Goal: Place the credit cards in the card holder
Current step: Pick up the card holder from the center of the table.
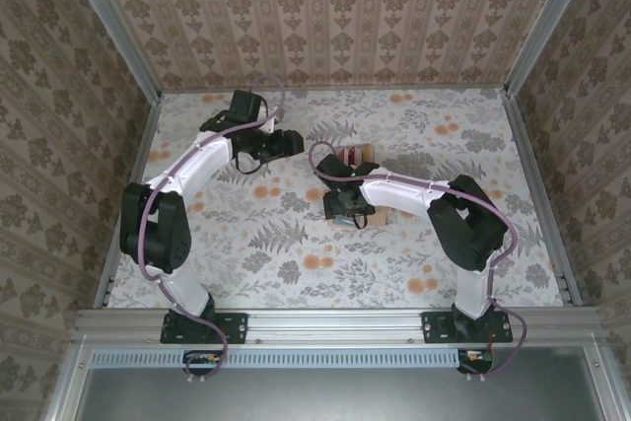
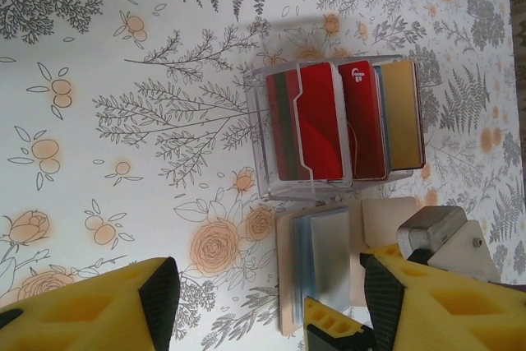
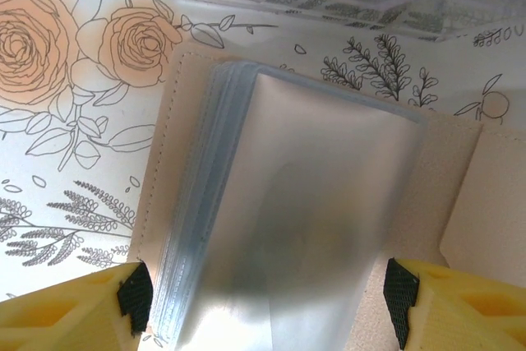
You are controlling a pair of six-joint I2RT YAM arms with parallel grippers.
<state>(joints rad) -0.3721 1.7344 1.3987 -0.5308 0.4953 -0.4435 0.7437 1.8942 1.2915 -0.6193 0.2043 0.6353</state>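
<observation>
Floral table [image 1: 256, 244] is bearing the open holder [image 2: 325, 256] just beside the clear rack [image 2: 261, 162], where the cards [image 2: 316, 133] are standing unpocketed, so the whole task is looking undone, while left gripper [image 2: 271, 293] and right gripper [image 3: 269, 297] are hovering spread wide, holding nothing.

Grey ferns and orange roses and fruit are printed across the white counter [image 1: 246, 263], which is ringed by walls [image 1: 325, 17] papered in a tan-and-cream damask. The card holder [image 3: 177, 121] has pinkish-tan covers and cloudy grey-blue pockets [image 3: 312, 203]. The credit cards [image 2: 345, 121], standing in a clear rack [image 2: 261, 129], are dark red banded with green, bright red, red with a white emblem, blue and tan-gold. White shells, black joints and purple cables [image 1: 148, 244] mark both arms. The left gripper [image 2: 271, 293] and right gripper [image 3: 269, 302] carry yellow jaws faced in black.
</observation>
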